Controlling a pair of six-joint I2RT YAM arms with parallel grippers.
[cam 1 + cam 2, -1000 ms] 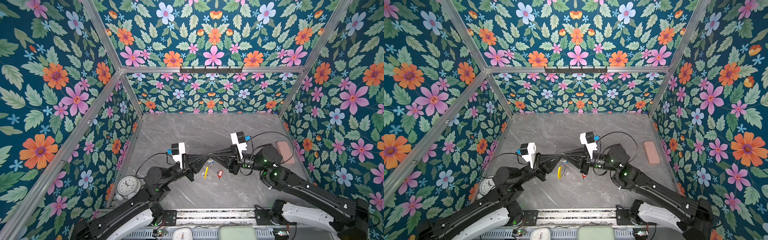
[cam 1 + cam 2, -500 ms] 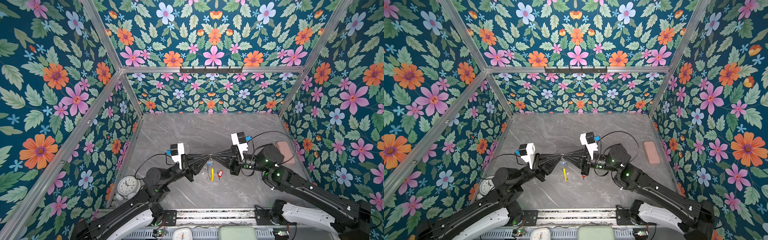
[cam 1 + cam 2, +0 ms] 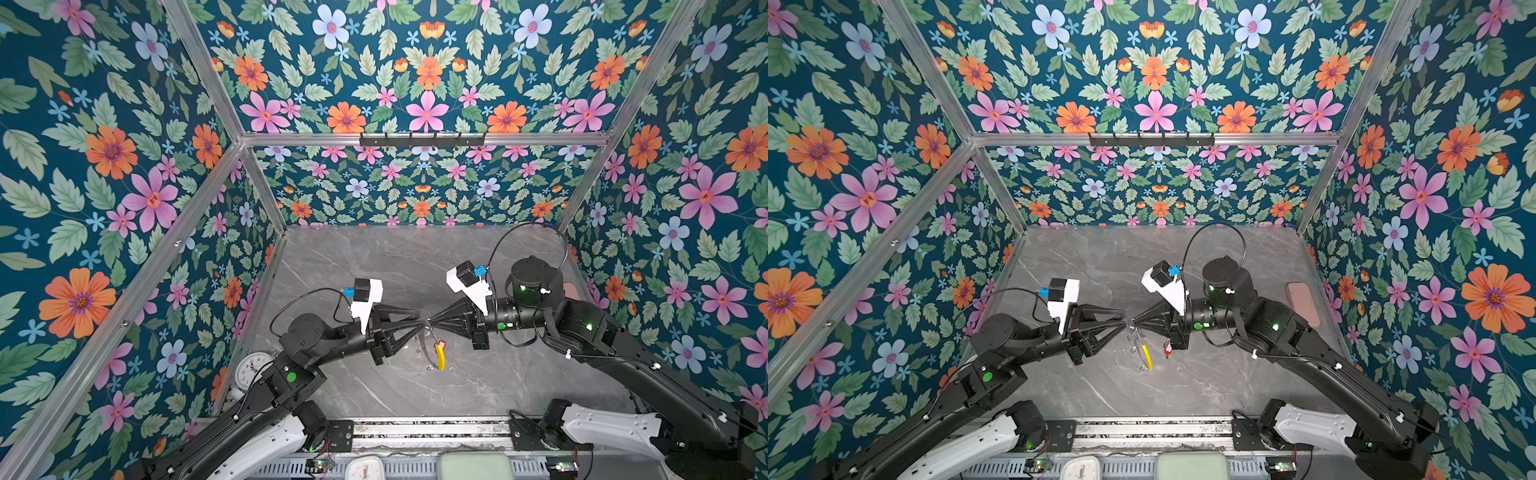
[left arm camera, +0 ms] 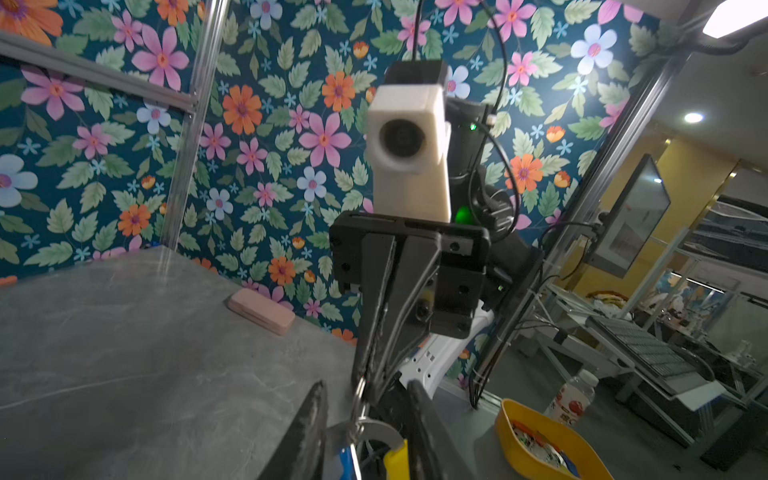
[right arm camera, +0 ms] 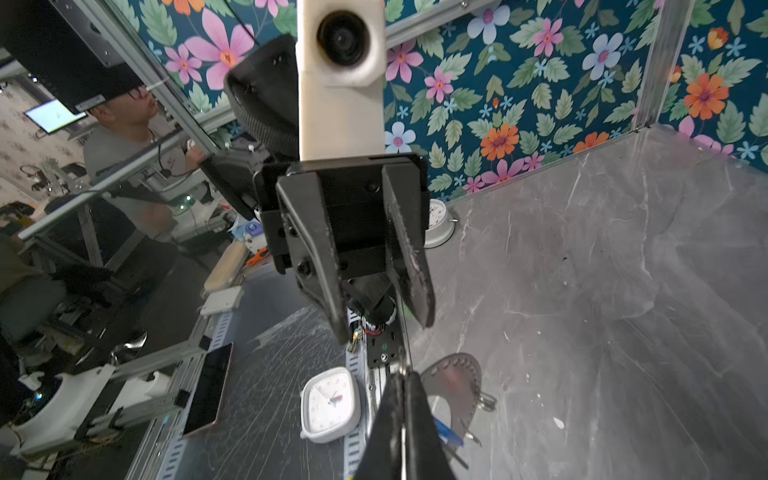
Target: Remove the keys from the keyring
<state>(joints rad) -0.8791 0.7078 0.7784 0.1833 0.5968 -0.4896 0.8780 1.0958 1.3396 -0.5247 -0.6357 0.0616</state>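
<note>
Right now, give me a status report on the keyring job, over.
Right gripper shut on the keyring; left gripper open around it. Blue-tagged key on the ring, red-tagged key loose on the table. Nothing in the way.

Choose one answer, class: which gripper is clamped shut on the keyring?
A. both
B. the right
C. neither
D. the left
B: in the right wrist view the right gripper has its jaws pressed together on the thin hoop of the keyring, while the left gripper shows its jaws standing apart.
</note>
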